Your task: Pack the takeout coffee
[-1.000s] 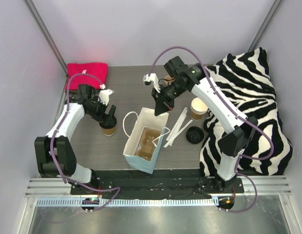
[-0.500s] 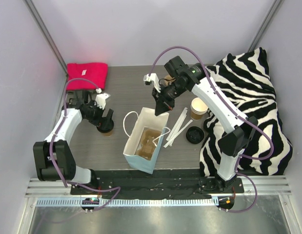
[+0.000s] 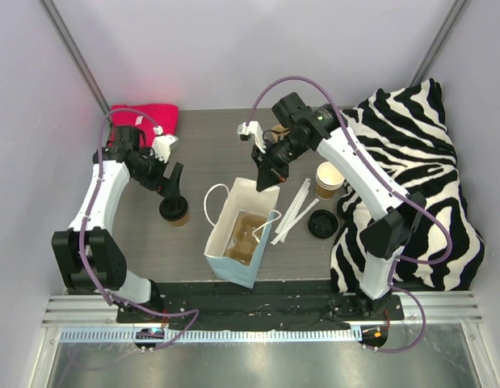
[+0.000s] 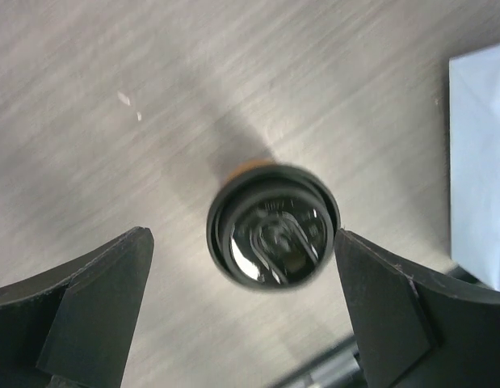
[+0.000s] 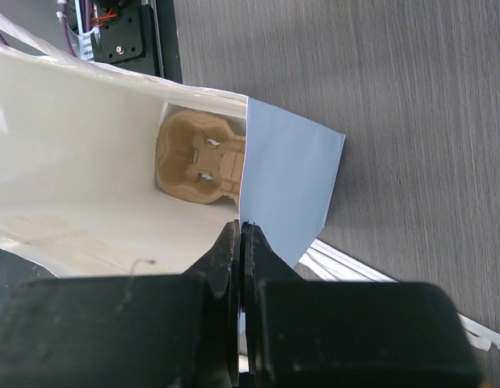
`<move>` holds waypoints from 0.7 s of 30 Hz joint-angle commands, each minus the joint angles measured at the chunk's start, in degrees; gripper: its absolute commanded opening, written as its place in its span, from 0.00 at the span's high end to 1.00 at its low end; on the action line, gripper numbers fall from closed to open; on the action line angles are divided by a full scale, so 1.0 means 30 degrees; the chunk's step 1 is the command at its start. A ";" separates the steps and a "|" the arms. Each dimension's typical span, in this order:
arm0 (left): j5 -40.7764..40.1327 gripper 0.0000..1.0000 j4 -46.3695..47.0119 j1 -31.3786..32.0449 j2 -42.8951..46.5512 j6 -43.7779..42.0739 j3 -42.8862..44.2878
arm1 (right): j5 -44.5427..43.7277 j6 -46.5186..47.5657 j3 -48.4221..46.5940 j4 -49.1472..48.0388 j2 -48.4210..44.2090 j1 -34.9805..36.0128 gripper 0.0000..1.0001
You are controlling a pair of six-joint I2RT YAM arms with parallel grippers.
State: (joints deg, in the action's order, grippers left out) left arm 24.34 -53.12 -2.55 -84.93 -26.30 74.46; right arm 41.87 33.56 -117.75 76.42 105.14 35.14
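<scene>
While it stands, tan cup [image 3: 178, 217], black lid [image 4: 273, 238]

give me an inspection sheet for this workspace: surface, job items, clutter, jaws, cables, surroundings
surface: dark grey wood-grain tabletop, no spills seen
job's things: tan paper cup with black plastic lid upright, left of light blue paper bag; brown moulded-pulp carrier inside bag
clutter: lidless tan cup, loose black lid, white flat strips, red cloth, zebra-print fabric
jaws: left jaws open above the lidded cup, not touching; right jaws shut on bag's rim
cables: purple cables looped above both arms
surroundings: plain pale walls
</scene>
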 commanded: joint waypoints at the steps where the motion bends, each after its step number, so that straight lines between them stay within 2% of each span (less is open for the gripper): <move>1: -0.1485 0.00 -0.3850 0.0174 -0.0490 -0.0168 0.1986 | 0.0312 0.0385 -0.0651 0.0102 -0.0155 -0.0081 0.99; 8: -0.4621 0.04 -0.6955 0.2251 -0.1544 0.1734 0.4066 | 0.0458 0.0297 -0.0885 0.0073 0.0079 -0.0081 0.99; 11: -0.5124 0.04 -0.7893 0.2664 -0.2246 0.2877 0.5033 | 0.0400 0.0297 -0.1089 0.0131 0.0196 -0.0081 0.99; 14: -0.4541 0.00 -0.8190 0.2694 -0.2424 0.3756 0.5473 | 0.0400 0.0268 -0.1324 0.0219 0.0343 -0.0081 0.99; 21: -0.6734 0.00 -0.7871 0.2870 -0.2542 0.7213 0.5419 | 0.0371 0.0239 -0.1295 0.0190 0.0343 -0.0081 0.99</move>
State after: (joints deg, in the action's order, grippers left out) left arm 8.23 -75.68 5.74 -92.92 -11.86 89.69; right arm 41.89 33.95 -119.20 77.01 106.56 35.11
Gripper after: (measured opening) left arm 0.996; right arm 0.028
